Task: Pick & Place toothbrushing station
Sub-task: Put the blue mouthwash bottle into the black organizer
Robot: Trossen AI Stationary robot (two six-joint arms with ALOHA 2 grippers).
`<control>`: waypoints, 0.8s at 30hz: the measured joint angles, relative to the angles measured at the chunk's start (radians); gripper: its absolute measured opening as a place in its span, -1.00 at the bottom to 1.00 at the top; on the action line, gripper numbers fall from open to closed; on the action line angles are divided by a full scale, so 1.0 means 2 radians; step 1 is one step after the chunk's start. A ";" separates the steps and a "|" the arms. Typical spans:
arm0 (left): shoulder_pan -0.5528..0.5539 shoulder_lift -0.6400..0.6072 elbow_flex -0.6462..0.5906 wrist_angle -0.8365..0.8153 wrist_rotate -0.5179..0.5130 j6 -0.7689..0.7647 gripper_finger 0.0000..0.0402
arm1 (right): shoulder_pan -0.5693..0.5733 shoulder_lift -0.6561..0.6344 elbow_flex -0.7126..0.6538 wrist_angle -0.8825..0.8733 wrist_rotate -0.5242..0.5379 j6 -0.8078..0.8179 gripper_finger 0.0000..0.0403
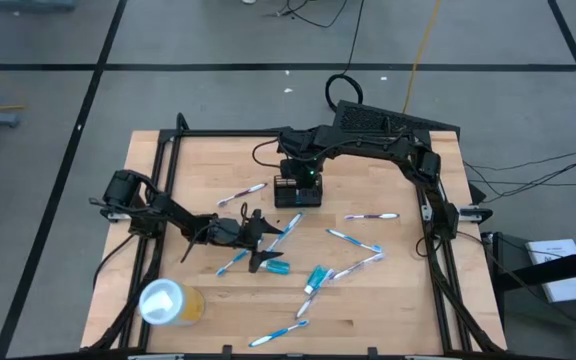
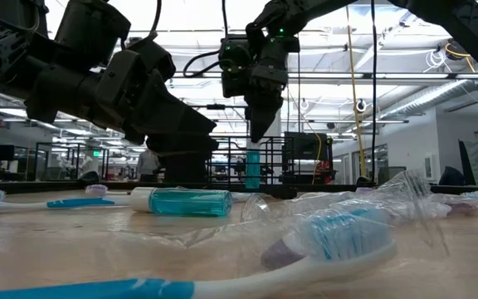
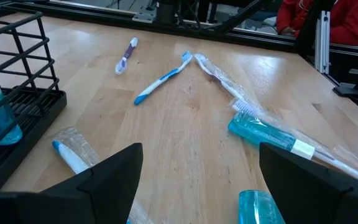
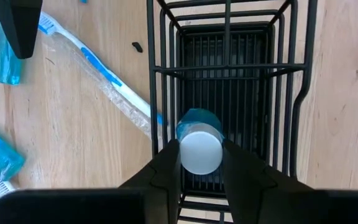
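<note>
— While you're standing there, where's the black holder [image 1: 298,190]?
— Toward the back of the counter [image 1: 398,290], upright, with loose toothbrushes [image 1: 371,216] scattered in front of it.
— And the right gripper [image 4: 201,163]?
— Directly above it, clenched on a teal tube [image 4: 199,148] with a white cap, standing inside the holder.
— The left one?
— The left gripper [image 1: 258,243] sits low mid-counter, fingers spread, grasping nothing.
</note>
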 joint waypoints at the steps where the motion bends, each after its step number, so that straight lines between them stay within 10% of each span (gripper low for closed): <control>1: 0.000 0.000 0.000 0.000 0.000 0.000 0.62 | 0.000 0.000 0.000 0.001 0.000 0.003 -0.60; 24: 0.000 0.000 0.000 0.000 0.002 0.000 0.62 | 0.001 0.002 -0.002 -0.002 0.001 0.025 -0.38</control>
